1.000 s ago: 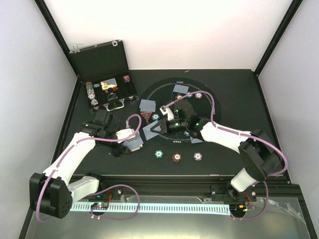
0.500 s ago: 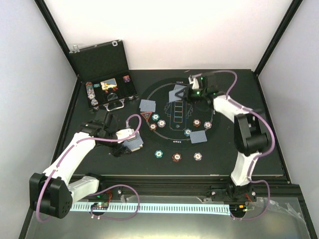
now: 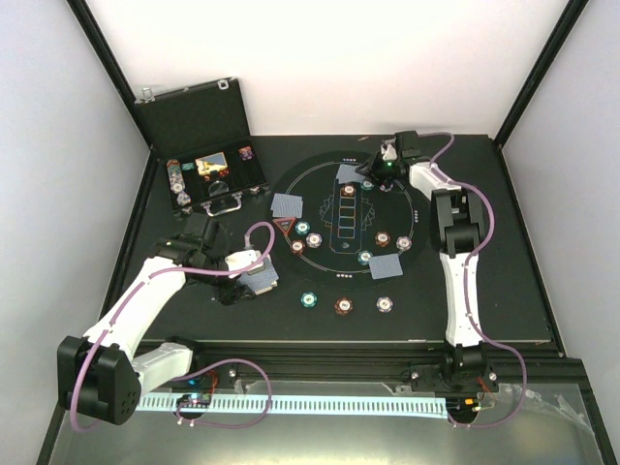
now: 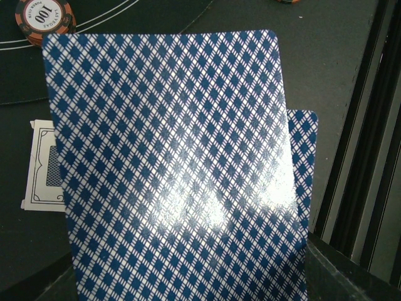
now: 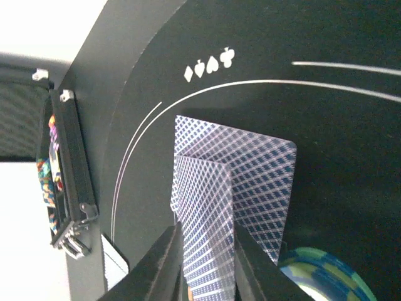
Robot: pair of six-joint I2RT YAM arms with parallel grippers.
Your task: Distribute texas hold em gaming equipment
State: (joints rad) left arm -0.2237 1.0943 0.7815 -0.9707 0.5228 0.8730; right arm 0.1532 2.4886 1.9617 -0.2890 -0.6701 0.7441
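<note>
My left gripper [image 3: 254,271] is shut on a stack of blue-patterned playing cards [image 4: 175,169] that fills the left wrist view and hides its fingers. My right gripper [image 3: 372,174] reaches to the far edge of the round mat [image 3: 339,218]. In the right wrist view it [image 5: 207,251] is opening to let go of one bent card [image 5: 210,226], just above another card [image 5: 266,182] lying on the mat, beside a teal chip [image 5: 319,276]. More cards [image 3: 287,205] [image 3: 386,266], a red triangle marker [image 3: 285,226] and several chips [image 3: 309,299] lie on and around the mat.
The open black case [image 3: 208,145] stands at the far left with chips in it [image 3: 179,179], and shows at the left of the right wrist view [image 5: 62,182]. An orange 100 chip [image 4: 45,15] and a white card [image 4: 44,166] lie by my left gripper. The table's front rail [image 4: 363,157] is close.
My right arm swung from beside the left gripper across the mat to its far edge, carrying a card. The left arm has not moved.
</note>
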